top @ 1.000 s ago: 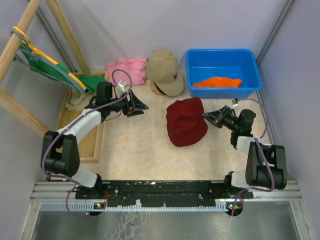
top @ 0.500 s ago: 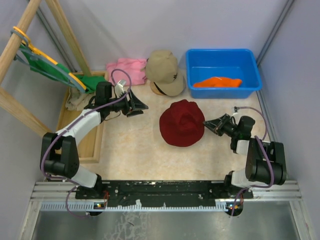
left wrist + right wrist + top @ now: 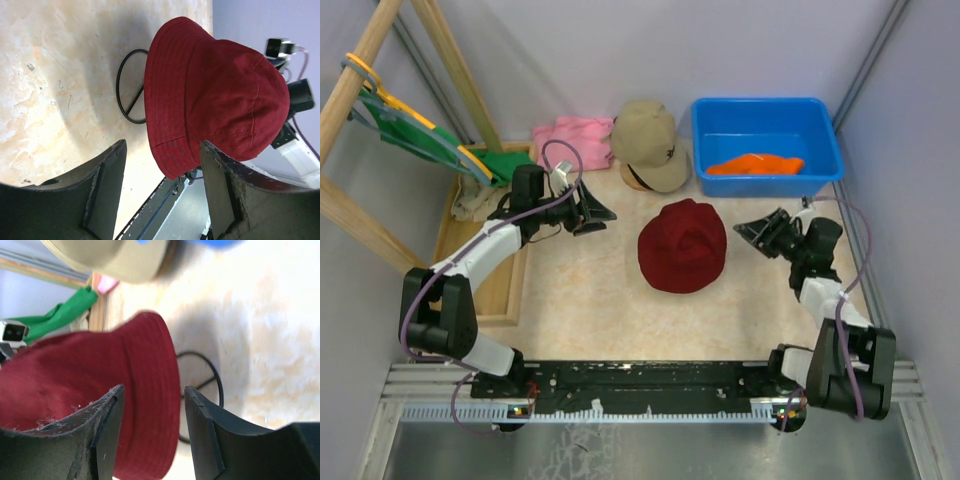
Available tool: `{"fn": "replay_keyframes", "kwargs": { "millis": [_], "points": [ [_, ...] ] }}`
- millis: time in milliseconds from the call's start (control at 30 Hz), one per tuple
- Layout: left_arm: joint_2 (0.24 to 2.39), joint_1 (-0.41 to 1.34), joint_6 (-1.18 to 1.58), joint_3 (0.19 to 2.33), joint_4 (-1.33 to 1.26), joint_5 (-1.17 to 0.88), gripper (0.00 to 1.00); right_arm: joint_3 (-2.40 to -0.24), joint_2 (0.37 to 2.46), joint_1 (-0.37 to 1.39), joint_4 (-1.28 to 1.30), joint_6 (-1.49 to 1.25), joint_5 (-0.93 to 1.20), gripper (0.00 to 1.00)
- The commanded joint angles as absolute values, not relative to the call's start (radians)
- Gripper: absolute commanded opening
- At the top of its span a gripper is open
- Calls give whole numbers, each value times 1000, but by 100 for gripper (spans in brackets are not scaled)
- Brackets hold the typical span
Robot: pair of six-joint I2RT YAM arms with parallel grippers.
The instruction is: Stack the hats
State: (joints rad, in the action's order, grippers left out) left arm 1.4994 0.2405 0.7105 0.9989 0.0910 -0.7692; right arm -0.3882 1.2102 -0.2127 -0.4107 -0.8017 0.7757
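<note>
Four hats show from above, and one of the four sits on another: the red hat lies crown-up in the middle of the table, the tan cap rests on a brown hat toward the back just beside the pink cloth, and the orange hat lies flat inside the blue bin. The left gripper hangs to the left of the red hat with its fingers spread and nothing between them, and the right gripper sits just off the hat's right brim, likewise spread and empty. Both wrist views look straight at the red hat, but the right gripper has just let go of it and the likely next step is a move away toward the blue bin; a later grasp on the red hat is where trouble could start. The fabric is soft, so a pinch on the brim alone may let the crown sag or fold, and the hat could drag across the table instead of lifting. If both arms close in together, their fingers may meet over the crown. Carrying it to the tan cap means passing near the bin's wall, which the right arm could clip. Set down off-centre, the hat would probably slide off the cap's rounded top.
</note>
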Motion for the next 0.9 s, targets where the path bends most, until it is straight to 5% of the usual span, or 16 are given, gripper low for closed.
{"fn": "replay_keyframes", "kwargs": {
  "millis": [0,167,333,467,667,867],
  "points": [
    [1475,244,702,986,88,-764,66,-529,1118,-224,-251,-715,648,52],
    [1478,244,686,996,105,-750,66,-701,1158,-215,-207,-730,587,53],
    [1497,244,690,1003,95,-763,66,-1004,1309,-191,-17,-595,463,66],
    [1514,244,686,1011,88,-766,66,-1344,1515,-147,293,-460,238,99],
    [1554,242,679,1055,93,-759,66,-2111,2013,-67,877,-302,-83,99],
    [1582,240,672,1093,105,-739,66,-2567,2311,-61,1102,-277,-111,99]
  ]
}}
